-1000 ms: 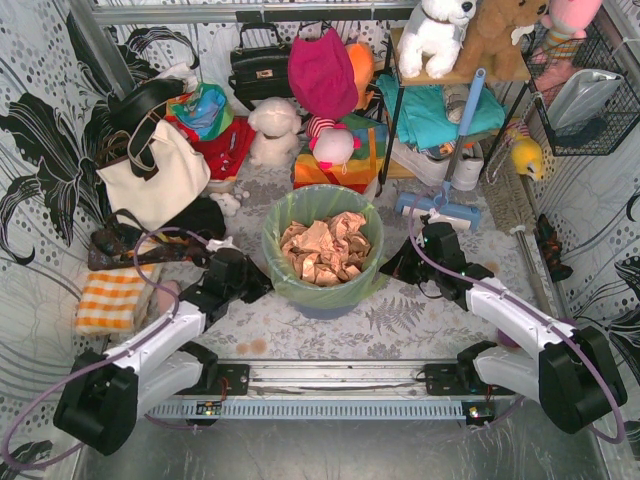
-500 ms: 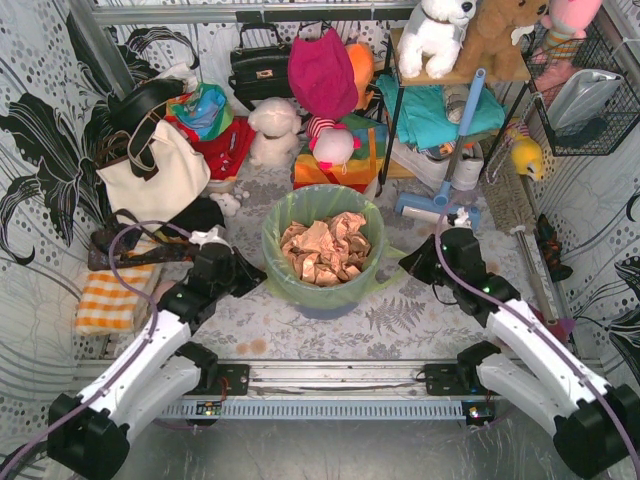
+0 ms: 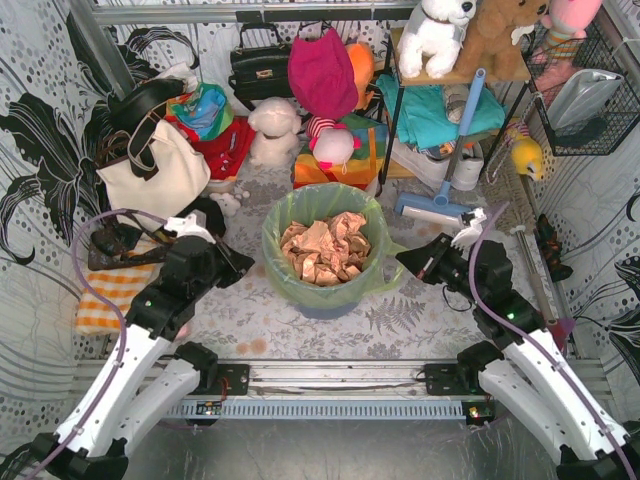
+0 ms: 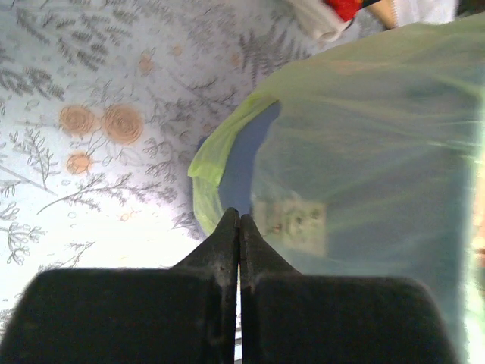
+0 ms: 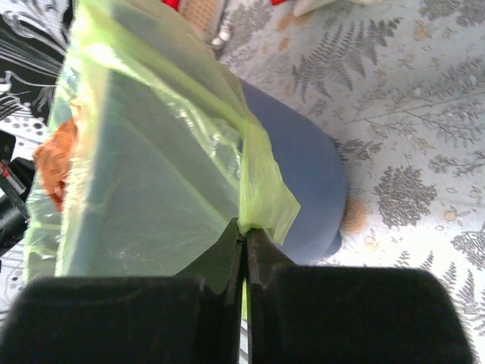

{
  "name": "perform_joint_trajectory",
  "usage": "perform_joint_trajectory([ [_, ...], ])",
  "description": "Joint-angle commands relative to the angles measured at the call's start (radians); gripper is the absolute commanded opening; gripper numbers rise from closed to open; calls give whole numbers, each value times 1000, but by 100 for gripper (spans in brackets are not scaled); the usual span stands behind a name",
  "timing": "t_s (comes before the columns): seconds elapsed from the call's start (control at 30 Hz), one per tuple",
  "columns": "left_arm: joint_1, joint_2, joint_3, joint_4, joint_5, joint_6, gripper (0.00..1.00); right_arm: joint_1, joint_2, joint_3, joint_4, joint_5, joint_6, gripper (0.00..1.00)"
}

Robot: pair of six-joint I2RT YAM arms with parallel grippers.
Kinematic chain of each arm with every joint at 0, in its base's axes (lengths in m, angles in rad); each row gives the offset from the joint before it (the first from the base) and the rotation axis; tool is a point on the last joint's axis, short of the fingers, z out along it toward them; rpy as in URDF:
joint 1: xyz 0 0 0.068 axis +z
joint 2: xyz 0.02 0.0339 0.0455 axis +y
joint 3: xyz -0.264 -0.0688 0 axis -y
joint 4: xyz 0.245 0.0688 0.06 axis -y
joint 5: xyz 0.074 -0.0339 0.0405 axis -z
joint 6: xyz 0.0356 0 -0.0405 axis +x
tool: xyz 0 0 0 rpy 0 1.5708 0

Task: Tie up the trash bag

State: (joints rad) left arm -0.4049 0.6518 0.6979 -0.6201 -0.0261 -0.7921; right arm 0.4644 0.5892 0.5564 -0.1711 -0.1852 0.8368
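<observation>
Right gripper (image 5: 244, 227) is fully closed, pinching the folded-over hem of the trash bag (image 5: 151, 152) where it drapes the right side of the bin (image 5: 303, 167). In the top view a green flap reaches out to its tips. Left gripper (image 4: 239, 216) also has its jaws pressed together, with the tips at the lower edge of the hem on the bin's left side. Can't tell if any film is actually between them: the top view shows no flap drawn out toward it. Bag lines the bin mid-table, mouth open upward, crumpled paper (image 3: 325, 250) inside. Key relation: the bag sits directly between the two claws, each pointing inward at it from opposite sides, so the line between the grip points runs left-right across the mouth. Both arms are about equally near. The right is clearly in contact; the left is touching or just beside. My read: the next move is for the left gripper to open and grasp the hem on its side. If the left is closed on nothing, only the right side comes up, so secure the left grip first.
</observation>
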Motion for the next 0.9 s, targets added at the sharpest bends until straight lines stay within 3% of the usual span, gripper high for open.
perform_joint_trajectory([
  [0.0, 4, -27, 88, -29, 5, 58, 0, 4, -56, 38, 60, -56, -20, 0],
  [0.1, 4, 1, 77, -29, 33, 14, 3, 4, -62, 38, 50, -49, -25, 0],
  [0.23, 3, 88, 5, -2, 33, -46, 36, 4, -41, 27, 55, -45, -31, 0],
  [0.33, 4, 140, -30, 55, 35, -53, 49, 4, -9, 28, 71, -50, -42, 0],
  [0.57, 3, 224, -108, 243, 125, -38, 61, 4, 81, -31, 151, -67, -66, 0],
  [0.87, 3, 322, -184, 367, 193, -37, 61, 5, 169, -58, 217, -86, -60, 0],
])
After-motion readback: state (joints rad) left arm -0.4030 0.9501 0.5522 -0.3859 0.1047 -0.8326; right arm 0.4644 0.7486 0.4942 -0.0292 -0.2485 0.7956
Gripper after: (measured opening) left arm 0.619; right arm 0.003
